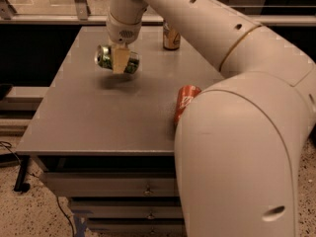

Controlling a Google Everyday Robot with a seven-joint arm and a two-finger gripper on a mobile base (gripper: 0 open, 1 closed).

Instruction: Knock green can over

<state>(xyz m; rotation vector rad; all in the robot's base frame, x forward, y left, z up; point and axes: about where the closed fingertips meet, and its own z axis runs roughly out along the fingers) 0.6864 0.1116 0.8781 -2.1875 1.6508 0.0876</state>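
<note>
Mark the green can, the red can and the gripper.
green can (104, 57): camera view, left end of its body
red can (186, 98): camera view, exposed red side
gripper (120, 63): camera view, fingertips clamping the green can above the table (89, 117)

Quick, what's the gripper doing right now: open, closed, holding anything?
Gripper: closed on the green can, holding it on its side just above the far left part of the table.

Green can (105, 57) hangs sideways, gripper (120, 64) clamped around its middle.
</note>
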